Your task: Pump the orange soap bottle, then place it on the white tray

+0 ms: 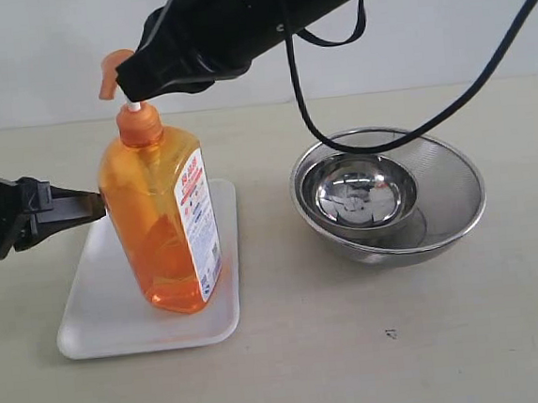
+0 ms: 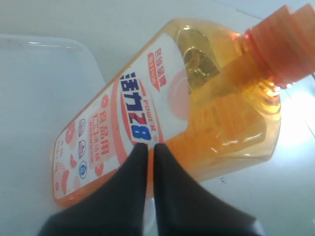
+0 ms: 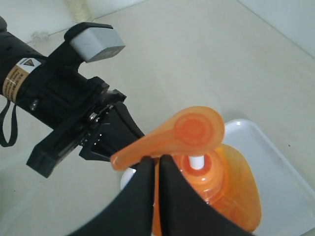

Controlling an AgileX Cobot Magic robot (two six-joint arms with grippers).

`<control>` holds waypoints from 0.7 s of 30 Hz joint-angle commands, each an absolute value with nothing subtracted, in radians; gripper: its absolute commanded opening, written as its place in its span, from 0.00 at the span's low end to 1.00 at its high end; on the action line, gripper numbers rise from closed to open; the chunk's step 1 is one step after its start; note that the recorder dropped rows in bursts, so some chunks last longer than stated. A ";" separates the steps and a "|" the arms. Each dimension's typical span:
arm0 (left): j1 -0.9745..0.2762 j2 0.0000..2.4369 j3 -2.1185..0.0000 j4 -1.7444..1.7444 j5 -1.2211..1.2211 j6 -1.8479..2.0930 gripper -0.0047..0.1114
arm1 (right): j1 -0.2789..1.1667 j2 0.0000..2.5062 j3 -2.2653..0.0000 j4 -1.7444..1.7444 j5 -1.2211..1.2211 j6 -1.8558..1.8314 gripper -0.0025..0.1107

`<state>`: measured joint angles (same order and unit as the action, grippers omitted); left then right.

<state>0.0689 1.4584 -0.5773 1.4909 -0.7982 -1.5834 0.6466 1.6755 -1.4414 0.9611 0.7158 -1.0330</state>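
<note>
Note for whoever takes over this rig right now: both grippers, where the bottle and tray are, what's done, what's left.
Left gripper: fingers shut, tips against the side of the orange soap bottle.
Right gripper: fingers shut, at the pump head; its white stem is up.
Bottle upright on the white tray.
Done: placement, it seems; pumping cannot be told.
Left: press the pump if needed, withdraw both arms.

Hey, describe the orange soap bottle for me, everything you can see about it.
The orange soap bottle is tall, rectangular, translucent orange plastic, with a white-and-red printed label and an orange pump head on a white stem. It stands upright on the white tray. The shut left tool has its tips against one side; the shut right tool sits at the pump head.
</note>
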 commanded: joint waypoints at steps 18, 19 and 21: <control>0.057 1.463 -0.575 1.483 -0.824 -1.577 0.08 | 0.650 1.665 -1.447 0.981 0.722 -1.040 0.02; 0.057 1.463 -0.575 1.483 -0.830 -1.577 0.08 | 0.650 1.665 -1.447 0.983 0.722 -1.040 0.02; 0.057 1.463 -0.575 1.483 -0.838 -1.577 0.08 | 0.650 1.665 -1.447 0.985 0.722 -1.040 0.02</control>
